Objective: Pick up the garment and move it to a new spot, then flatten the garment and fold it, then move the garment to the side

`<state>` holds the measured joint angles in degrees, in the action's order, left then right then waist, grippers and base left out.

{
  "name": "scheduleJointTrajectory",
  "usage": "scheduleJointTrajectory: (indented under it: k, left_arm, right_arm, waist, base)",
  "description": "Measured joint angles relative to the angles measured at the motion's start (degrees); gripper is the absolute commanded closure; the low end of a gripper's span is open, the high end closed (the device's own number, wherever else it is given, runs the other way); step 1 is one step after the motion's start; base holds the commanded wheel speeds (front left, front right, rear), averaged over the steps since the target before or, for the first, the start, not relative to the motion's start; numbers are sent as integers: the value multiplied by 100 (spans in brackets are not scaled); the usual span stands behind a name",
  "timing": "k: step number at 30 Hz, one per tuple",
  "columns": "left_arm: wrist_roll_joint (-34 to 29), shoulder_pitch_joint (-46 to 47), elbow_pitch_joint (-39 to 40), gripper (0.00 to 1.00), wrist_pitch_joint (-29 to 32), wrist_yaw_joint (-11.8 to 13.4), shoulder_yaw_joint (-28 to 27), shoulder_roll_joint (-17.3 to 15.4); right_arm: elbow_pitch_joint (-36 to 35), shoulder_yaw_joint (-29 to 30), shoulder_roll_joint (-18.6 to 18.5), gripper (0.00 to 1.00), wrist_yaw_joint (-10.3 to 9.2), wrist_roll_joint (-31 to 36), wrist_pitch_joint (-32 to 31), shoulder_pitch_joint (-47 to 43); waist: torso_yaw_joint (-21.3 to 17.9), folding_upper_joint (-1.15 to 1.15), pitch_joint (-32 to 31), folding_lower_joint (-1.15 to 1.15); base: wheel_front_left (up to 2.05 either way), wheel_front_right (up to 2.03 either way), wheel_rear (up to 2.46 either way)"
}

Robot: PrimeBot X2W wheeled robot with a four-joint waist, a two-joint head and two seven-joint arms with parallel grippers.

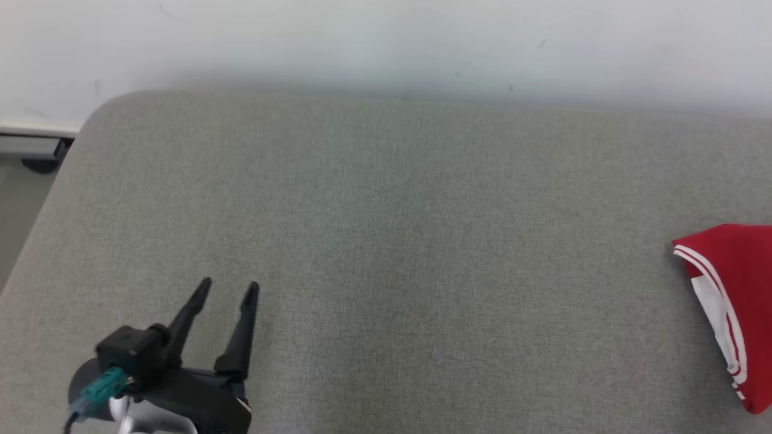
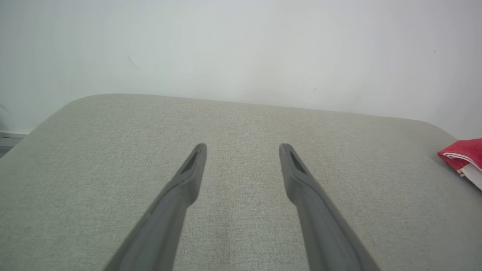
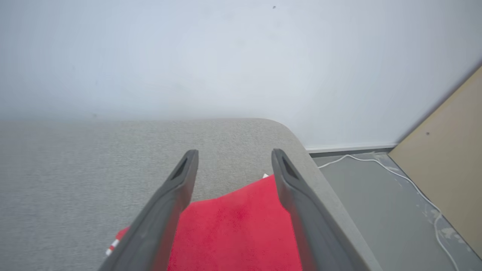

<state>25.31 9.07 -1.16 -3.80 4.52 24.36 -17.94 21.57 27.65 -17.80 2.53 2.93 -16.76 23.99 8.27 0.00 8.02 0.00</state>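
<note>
Folded red garment (image 1: pixel 733 289), white-striped, on grey woven pad (image 1: pixel 422 241). Left gripper (image 1: pixel 230 283) and right gripper (image 3: pixel 234 152): tapered jaws apart, empty

Red garment (image 1: pixel 737 271) partly beyond the head view's right edge

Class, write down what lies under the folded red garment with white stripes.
The folded red garment with white stripes lies on the grey fabric-covered surface, near its right edge. Whatever is directly beneath it is covered by the cloth.
</note>
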Motion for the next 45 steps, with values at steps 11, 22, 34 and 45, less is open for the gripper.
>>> scheduleJointTrajectory:
  k: [11,22,34,45]
  left_arm:
    - [546,-471,-289,0,-691,38,-567,240]
    - [746,-936,-347,0,-708,-186,-482,145]
    - [786,-1248,-361,0,-784,10,-867,41]
    - [787,-1264,-414,0,-791,100,-933,92]
  right_arm:
    - [-672,-751,1395,0,415,-811,1351,-1034]
    - [-1023,-1118,1578,0,453,-1332,1871,-2076]
    - [-773,-2356,1566,0,443,-2013,2085,-2359]
    - [-691,-2761,1559,0,193,-2310,2292,-2359]
  waist:
    - [-255,0,-719,-1]
    - [-530,0,-1345,-1]
    - [-665,0,-1503,0]
    - [-648,0,-1478,1]
  base:
    - [0,0,0]
    - [0,0,0]
    - [0,0,0]
    - [0,0,0]
